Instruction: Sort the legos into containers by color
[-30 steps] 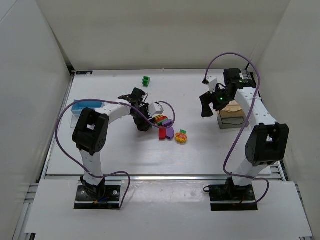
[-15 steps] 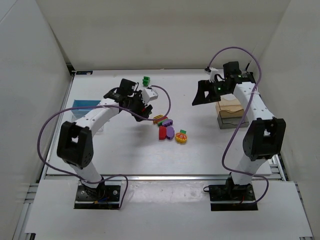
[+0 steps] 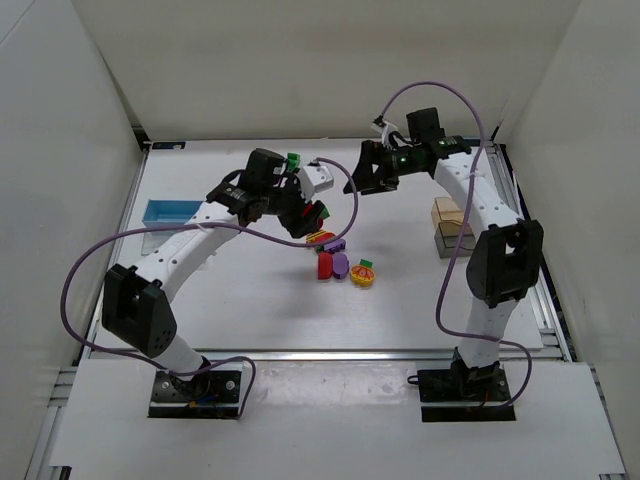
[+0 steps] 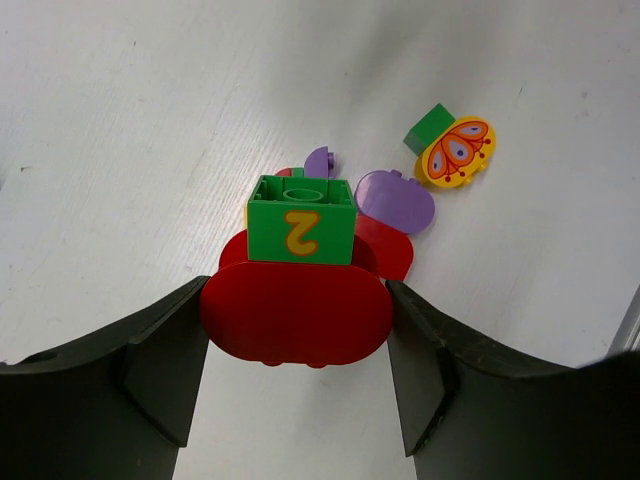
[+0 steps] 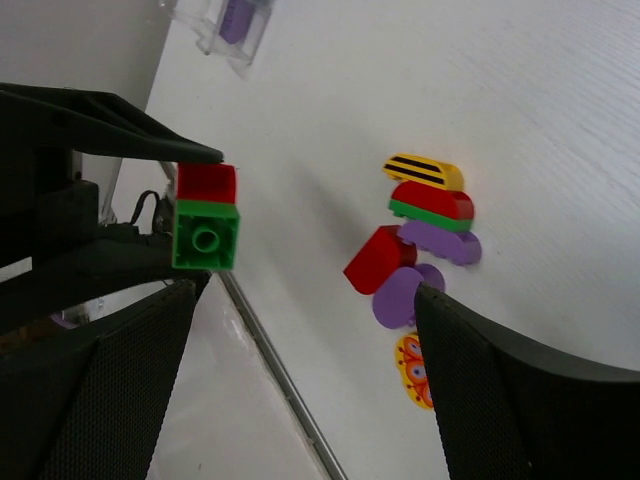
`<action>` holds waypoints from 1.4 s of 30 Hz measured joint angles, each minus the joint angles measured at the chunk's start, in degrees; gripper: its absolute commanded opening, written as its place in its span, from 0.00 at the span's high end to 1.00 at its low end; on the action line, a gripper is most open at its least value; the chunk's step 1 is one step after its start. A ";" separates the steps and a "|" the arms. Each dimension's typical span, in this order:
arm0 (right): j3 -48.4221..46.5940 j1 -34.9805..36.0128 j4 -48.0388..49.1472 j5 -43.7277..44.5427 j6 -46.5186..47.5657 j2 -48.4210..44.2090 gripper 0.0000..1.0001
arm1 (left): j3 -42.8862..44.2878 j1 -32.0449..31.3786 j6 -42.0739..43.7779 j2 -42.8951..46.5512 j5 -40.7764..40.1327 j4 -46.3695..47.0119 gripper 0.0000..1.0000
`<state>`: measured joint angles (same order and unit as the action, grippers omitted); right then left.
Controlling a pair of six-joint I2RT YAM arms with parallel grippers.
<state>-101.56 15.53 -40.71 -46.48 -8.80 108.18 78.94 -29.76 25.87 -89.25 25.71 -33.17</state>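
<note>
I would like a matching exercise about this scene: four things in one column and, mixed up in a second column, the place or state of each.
Things:
1. left pincer
2. right pincer
3. blue container
4. butterfly block

Places or states:
A. lies on the table beside a purple block
B. open, holding nothing
C. closed on a red block topped by a green block
D. stands near the table's left edge

Pairs: 1-C, 2-B, 3-D, 4-A

Clear container cut off, top edge.
</note>
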 measured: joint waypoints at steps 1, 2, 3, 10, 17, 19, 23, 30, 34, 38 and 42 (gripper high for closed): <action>-0.44 0.74 0.44 -0.31 -0.33 0.15 0.08 | 0.28 -0.24 -0.33 -0.04 -0.04 -0.07 0.68; -0.81 1.60 0.76 -0.72 -0.74 0.24 0.07 | 0.59 -0.61 -0.52 -0.09 -0.13 -0.07 0.68; -0.98 2.21 0.94 -1.09 -1.11 0.28 0.07 | 0.92 -0.87 -0.79 -0.11 -0.33 0.02 0.68; -1.01 4.94 2.25 -4.39 -3.39 0.98 0.10 | 2.21 -2.71 -1.14 -0.63 -1.99 0.94 0.67; -1.01 6.36 3.23 -7.39 -4.74 1.40 0.13 | 2.71 -3.39 -1.03 -2.67 -3.15 1.81 0.68; -1.01 6.47 3.26 -7.93 -4.81 1.42 0.17 | 2.86 -3.39 -0.90 -3.13 -3.61 1.97 0.67; -0.96 6.47 3.23 -8.76 -4.94 1.57 0.18 | 4.02 -3.39 -0.85 -4.42 -4.26 2.40 0.67; 0.35 6.47 3.02 -9.20 -4.17 1.92 0.18 | 4.72 -3.39 -0.87 -5.33 -5.05 3.63 0.68; 0.48 6.47 2.97 -9.22 -3.61 2.38 0.22 | 6.03 -3.39 -0.92 -5.75 -5.01 3.96 0.68; 0.48 6.45 3.02 -9.46 -3.10 3.06 0.32 | 6.38 -3.43 -1.09 -5.86 -4.98 4.33 0.67; 0.48 6.47 3.15 -10.32 -2.93 3.65 0.40 | 6.43 -3.43 -1.31 -5.90 -4.96 4.48 0.67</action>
<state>-101.08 22.00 -37.56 -56.80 -11.73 111.83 85.36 -33.19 24.56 -95.15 20.75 -28.69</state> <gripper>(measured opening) 0.613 0.754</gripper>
